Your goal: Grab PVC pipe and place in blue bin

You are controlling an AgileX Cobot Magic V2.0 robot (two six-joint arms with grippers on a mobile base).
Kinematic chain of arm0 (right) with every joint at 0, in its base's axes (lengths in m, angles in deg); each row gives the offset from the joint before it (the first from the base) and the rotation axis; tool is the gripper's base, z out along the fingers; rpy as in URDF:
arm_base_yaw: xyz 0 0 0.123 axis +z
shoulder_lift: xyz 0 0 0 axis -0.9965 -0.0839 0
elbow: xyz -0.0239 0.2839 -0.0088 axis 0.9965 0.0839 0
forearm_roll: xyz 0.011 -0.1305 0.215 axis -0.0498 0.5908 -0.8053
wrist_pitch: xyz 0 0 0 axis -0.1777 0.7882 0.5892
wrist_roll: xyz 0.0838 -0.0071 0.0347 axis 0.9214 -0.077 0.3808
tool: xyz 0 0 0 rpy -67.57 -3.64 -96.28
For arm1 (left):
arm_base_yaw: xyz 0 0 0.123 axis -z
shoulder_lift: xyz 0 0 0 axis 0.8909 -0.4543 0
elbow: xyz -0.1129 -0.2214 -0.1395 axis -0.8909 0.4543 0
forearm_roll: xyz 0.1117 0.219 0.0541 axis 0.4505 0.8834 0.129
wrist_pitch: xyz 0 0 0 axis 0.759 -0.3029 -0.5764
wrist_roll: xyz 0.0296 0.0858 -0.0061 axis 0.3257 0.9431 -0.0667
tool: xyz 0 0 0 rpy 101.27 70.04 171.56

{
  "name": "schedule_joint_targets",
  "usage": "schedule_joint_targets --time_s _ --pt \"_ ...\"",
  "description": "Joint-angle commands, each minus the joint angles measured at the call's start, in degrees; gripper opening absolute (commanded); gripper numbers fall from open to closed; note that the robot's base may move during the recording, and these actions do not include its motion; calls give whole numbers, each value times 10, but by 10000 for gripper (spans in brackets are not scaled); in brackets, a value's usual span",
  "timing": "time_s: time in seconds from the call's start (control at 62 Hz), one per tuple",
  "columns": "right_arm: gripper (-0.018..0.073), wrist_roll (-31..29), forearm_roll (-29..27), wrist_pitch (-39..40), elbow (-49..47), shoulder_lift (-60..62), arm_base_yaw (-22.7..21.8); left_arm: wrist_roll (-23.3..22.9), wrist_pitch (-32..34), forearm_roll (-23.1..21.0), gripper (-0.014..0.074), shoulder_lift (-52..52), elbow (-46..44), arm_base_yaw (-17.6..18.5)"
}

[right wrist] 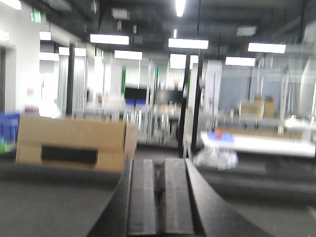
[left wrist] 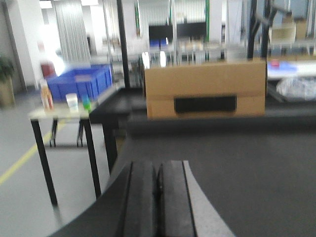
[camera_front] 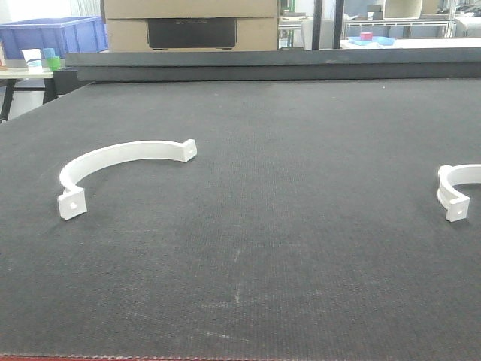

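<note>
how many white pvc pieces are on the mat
2. The left pipe piece lies on the dark mat's left side; the right pipe piece sits at the front view's right edge, partly cut off. More may lie out of frame.

— What do we see of our left pincer [left wrist: 158, 168]?
— Two flat, dark grey fingers [left wrist: 143, 197], a thin seam between them, flaring sides.
— And our right pincer [right wrist: 159, 165]?
— The same: matte dark slabs, blurred.
</note>
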Motion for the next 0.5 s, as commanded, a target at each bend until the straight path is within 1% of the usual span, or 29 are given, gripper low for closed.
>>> schedule_joint_targets --time_s 0.0,0.161,0.193,0.242,0.29,0.371,0.484 --pt "-168 -4 -2 -80 -43 -64 -2 0 -93 -9 -111 -57 -60 -1" --pt "-168 -4 -3 -199 -123 -184 -2 0 -159 -9 -111 -157 -127 -1" --pt "-168 -4 -3 -226 -139 -212 -2 0 -164 -12 -111 -178 -135 -1" --pt "-168 -4 -3 -257 -156 -242 -2 0 -168 -29 -111 -204 -143 -1" --pt "-168 -4 -3 -274 -164 -278 -2 0 -168 -44 -111 -224 -143 -1" --pt "-168 -4 -3 -276 -163 -332 -2 0 -174 -83 -111 -266 -143 -1" --pt "-168 -4 -3 -288 -163 -400 -2 0 -194 -113 -111 -312 -143 -1"
